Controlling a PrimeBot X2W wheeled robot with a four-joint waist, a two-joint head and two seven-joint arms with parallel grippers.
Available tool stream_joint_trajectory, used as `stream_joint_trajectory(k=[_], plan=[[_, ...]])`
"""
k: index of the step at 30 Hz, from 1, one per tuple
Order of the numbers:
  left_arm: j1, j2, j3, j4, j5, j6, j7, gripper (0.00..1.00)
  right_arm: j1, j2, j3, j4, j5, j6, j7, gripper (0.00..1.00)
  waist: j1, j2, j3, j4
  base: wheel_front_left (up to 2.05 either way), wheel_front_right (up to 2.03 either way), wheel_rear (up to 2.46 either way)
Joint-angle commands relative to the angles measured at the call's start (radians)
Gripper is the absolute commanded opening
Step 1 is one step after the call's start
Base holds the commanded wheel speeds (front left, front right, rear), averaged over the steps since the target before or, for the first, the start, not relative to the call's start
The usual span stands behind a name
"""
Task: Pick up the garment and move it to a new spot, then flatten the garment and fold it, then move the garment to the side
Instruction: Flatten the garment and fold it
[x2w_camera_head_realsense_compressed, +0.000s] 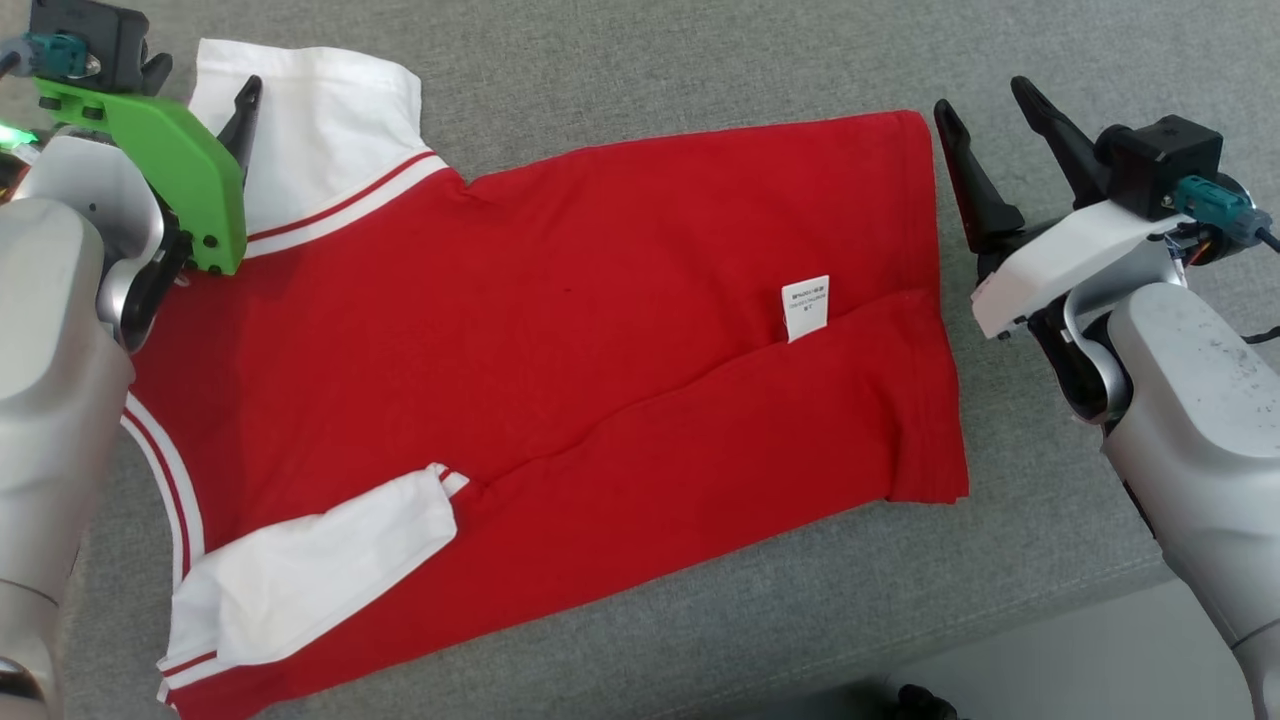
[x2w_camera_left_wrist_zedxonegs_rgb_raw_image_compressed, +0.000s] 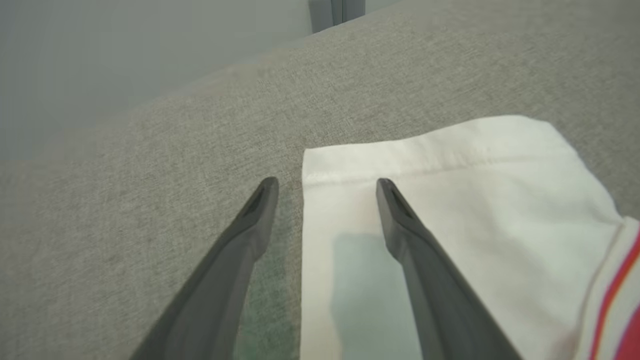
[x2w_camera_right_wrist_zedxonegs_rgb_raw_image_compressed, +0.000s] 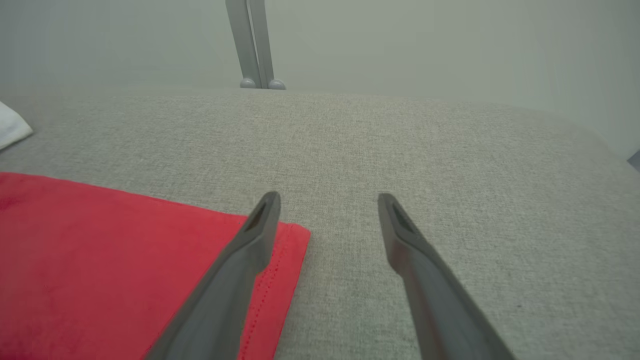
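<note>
A red shirt (x2w_camera_head_realsense_compressed: 560, 360) with white sleeves and striped trim lies spread on the grey cushion, its near edge folded over and a white care label (x2w_camera_head_realsense_compressed: 806, 307) showing. My left gripper (x2w_camera_head_realsense_compressed: 205, 85) hovers open over the far white sleeve (x2w_camera_left_wrist_zedxonegs_rgb_raw_image_compressed: 480, 200), one finger above the sleeve's edge, the other above bare fabric of the cushion. My right gripper (x2w_camera_head_realsense_compressed: 985, 100) stands open just past the shirt's far right hem corner (x2w_camera_right_wrist_zedxonegs_rgb_raw_image_compressed: 287, 250); its left finger overlaps the red corner, its right finger is over the cushion. Neither holds anything.
The grey cushion (x2w_camera_head_realsense_compressed: 700, 60) ends at a front edge at the lower right, with pale floor (x2w_camera_head_realsense_compressed: 1100, 660) beyond. A grey metal leg (x2w_camera_right_wrist_zedxonegs_rgb_raw_image_compressed: 252, 45) stands behind the cushion. The near white sleeve (x2w_camera_head_realsense_compressed: 320, 570) lies folded onto the red body.
</note>
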Motion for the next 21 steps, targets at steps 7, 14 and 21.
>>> stream_joint_trajectory(k=[7, 14, 21], plan=[[-0.028, -0.003, -0.046, 0.071, -0.088, 0.002, 0.007, 1.0, -0.043, -0.005, 0.077, 0.031, 0.062, -0.001, -0.015, 1.0, -0.0001, -0.0001, 0.034, -0.03, 0.0, 0.0, 0.0], [-0.04, -0.018, -0.113, 0.109, -0.132, 0.0, 0.018, 0.0, -0.063, -0.023, 0.155, 0.074, 0.149, -0.001, -0.015, 1.0, -0.0001, -0.0001, 0.028, -0.02, 0.0, 0.0, 0.0], [-0.085, -0.03, -0.145, 0.104, -0.156, 0.002, -0.078, 0.0, -0.101, -0.033, 0.211, 0.115, 0.264, -0.001, 0.037, 1.0, -0.0001, -0.0001, 0.02, 0.018, 0.0, 0.0, 0.0]])
